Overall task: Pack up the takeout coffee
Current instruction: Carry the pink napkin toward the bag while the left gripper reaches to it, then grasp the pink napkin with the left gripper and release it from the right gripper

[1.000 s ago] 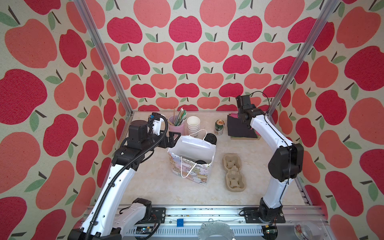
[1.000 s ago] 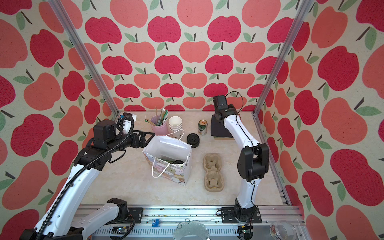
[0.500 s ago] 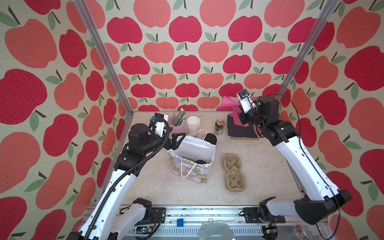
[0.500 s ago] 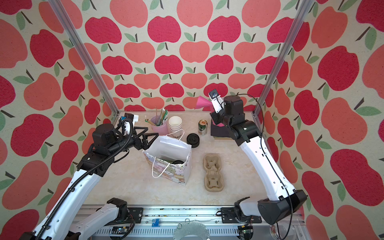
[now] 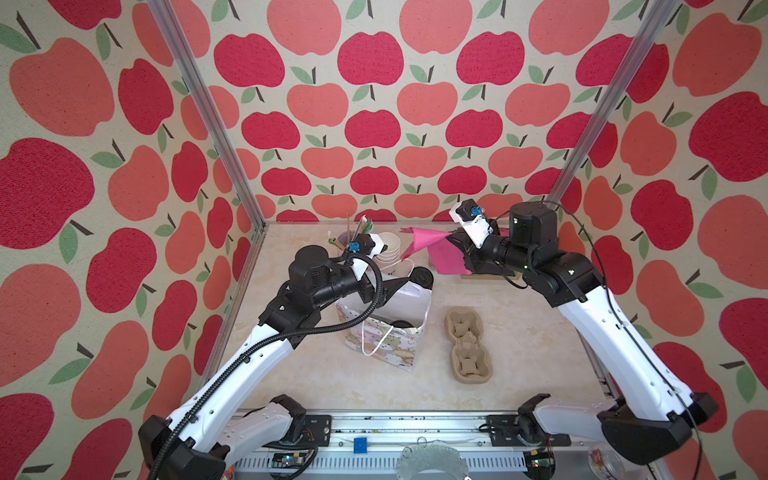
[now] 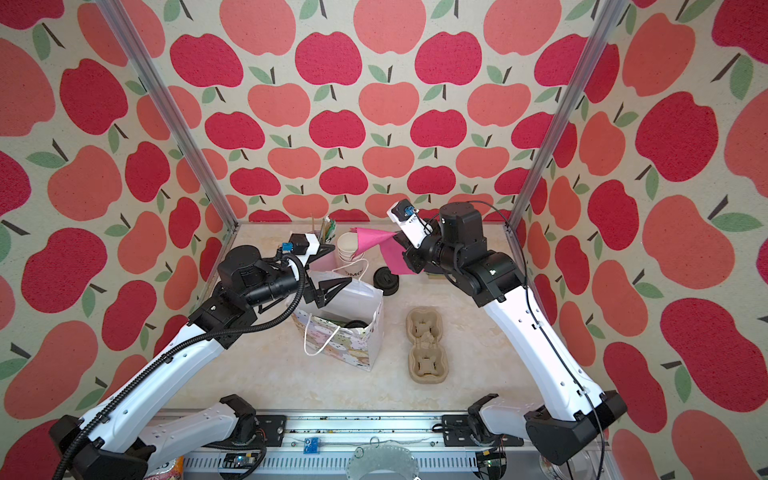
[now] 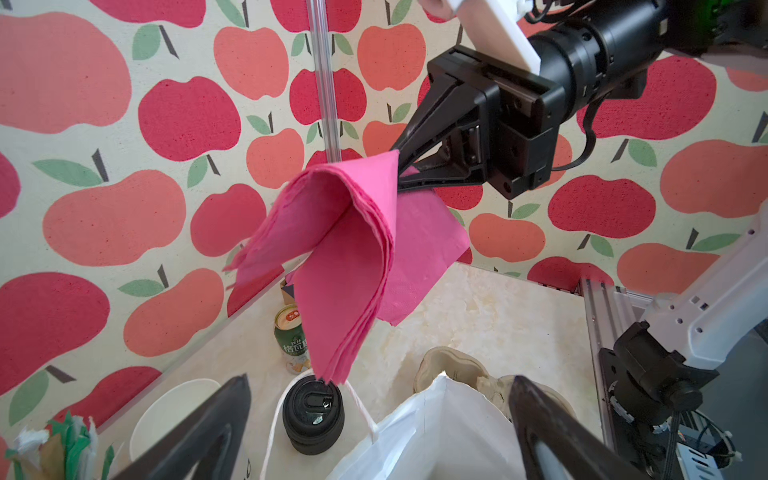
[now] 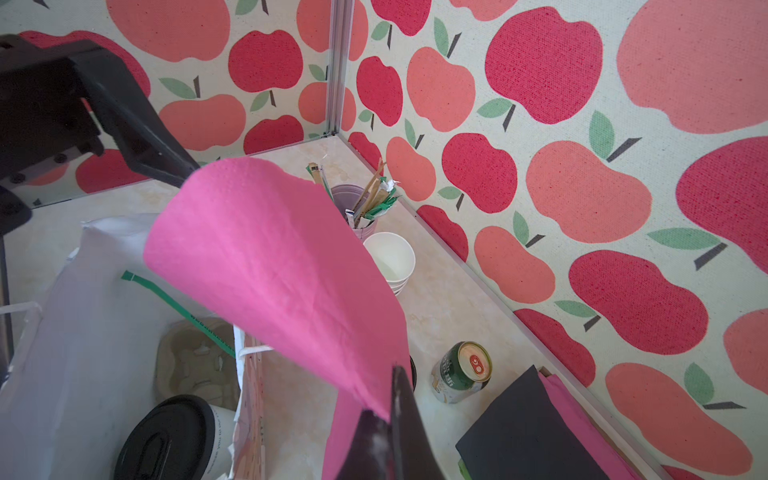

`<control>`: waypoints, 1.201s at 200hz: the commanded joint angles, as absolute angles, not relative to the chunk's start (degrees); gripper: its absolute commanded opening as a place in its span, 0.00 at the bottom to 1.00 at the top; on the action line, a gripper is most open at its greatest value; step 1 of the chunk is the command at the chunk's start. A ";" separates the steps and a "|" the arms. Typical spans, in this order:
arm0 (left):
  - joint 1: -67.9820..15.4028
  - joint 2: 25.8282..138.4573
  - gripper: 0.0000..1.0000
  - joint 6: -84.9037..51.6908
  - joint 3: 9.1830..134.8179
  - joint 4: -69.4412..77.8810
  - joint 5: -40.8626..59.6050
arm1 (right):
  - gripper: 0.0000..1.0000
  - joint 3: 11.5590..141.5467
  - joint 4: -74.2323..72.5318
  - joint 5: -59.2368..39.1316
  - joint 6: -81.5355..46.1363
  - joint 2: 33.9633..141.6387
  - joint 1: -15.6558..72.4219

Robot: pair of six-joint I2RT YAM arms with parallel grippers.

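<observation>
The takeout coffee (image 8: 166, 440), a white cup with a black lid, stands inside the white paper bag (image 8: 83, 311); in both top views only its lid (image 5: 401, 324) (image 6: 355, 324) shows in the bag (image 5: 395, 353) (image 6: 340, 345). My right gripper (image 5: 451, 237) (image 6: 395, 236) (image 8: 392, 374) is shut on a folded bunch of pink napkins (image 5: 444, 255) (image 7: 345, 257) (image 8: 270, 266), held in the air behind the bag. My left gripper (image 6: 343, 264) (image 7: 380, 380) is open at the bag's rear rim, holding nothing.
A stack of black lids (image 5: 422, 276) (image 7: 313, 411) sits behind the bag. A pulp cup carrier (image 5: 467, 345) lies to its right. At the back stand lidless white cups (image 5: 390, 245), a stirrer cup (image 8: 361, 203), a green can (image 8: 461, 372) and a black napkin box (image 8: 523, 419).
My right arm rose from the napkin box with pink napkins and carried them left toward the bag. The left gripper edged closer to the bag's rim, staying open.
</observation>
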State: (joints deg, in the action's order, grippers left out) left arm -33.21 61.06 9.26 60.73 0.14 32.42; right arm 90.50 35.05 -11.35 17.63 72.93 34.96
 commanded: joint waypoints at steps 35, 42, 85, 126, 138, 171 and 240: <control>-36.24 62.05 0.99 20.44 64.00 6.10 26.60 | 0.00 90.45 38.34 -13.64 19.42 72.59 37.17; -36.55 62.05 0.99 21.39 64.03 6.40 25.65 | 0.00 90.27 38.28 -13.61 19.42 72.51 37.26; -37.16 63.93 0.99 22.98 64.69 7.29 25.06 | 0.00 89.48 38.19 -14.38 19.26 71.87 37.70; -37.10 66.20 0.96 24.43 67.63 3.39 27.44 | 0.00 89.13 38.69 -14.56 19.51 71.29 38.63; -36.96 66.83 0.91 24.35 68.54 2.33 28.77 | 0.00 88.94 38.68 -14.52 19.60 71.11 38.76; -35.45 67.74 0.78 22.85 69.58 1.00 33.26 | 0.00 88.49 38.71 -14.42 19.87 70.53 38.94; -33.32 69.25 0.42 21.05 71.44 -1.97 39.46 | 0.01 88.44 38.63 -15.13 19.82 69.88 39.02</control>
State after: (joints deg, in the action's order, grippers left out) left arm -33.82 68.82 21.71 69.12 -0.05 35.53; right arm 88.99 38.06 -13.72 19.09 71.20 38.63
